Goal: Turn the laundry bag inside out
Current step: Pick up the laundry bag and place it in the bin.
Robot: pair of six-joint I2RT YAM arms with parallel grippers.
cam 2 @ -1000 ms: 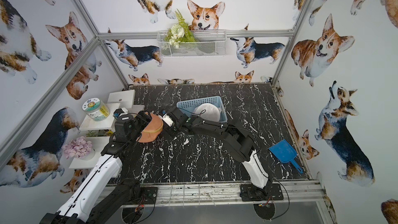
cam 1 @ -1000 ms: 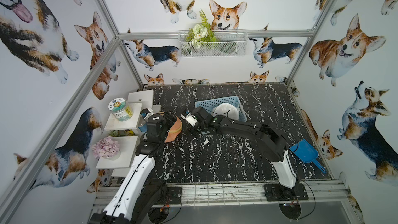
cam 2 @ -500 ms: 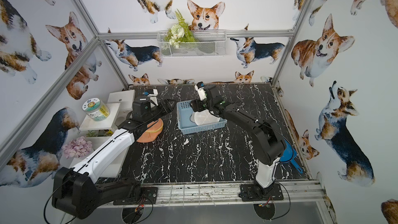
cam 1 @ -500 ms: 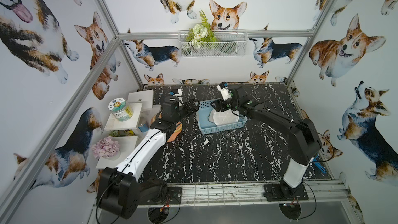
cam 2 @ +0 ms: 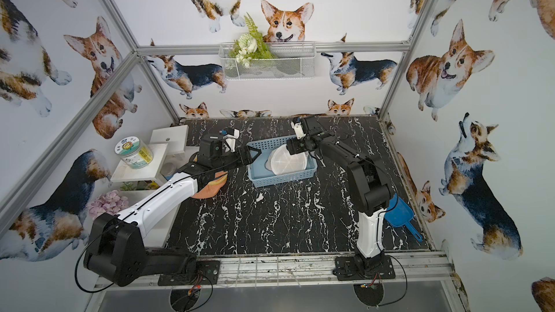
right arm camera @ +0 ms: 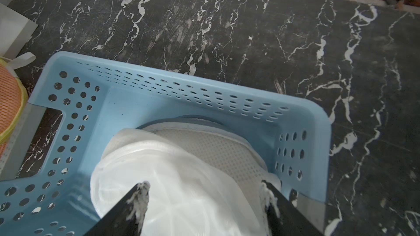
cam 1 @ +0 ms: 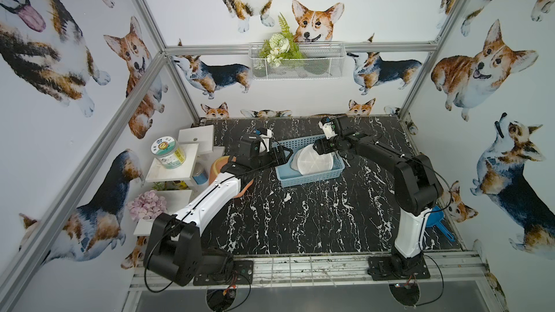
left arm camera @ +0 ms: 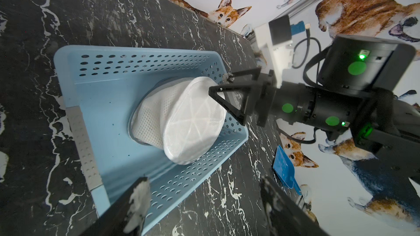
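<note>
Laundry bag (left arm camera: 179,119) sits puffed in blue basket (left arm camera: 109,82) on worktop (left arm camera: 45,19) | right end effector (right arm camera: 203,189) poised at it, jaws apart | left end effector (left arm camera: 203,191) apart, beside basket | turning apparently all ahead

readable text: none | jar (cam 1: 167,153) on white shelf (cam 1: 188,162) at left edge of the table (cam 1: 300,220): lid sticker (cam 1: 162,145) with cartoon picture and small characters, too small to read | yellow side label (cam 1: 180,154): dark print, illegible in both top views
</note>
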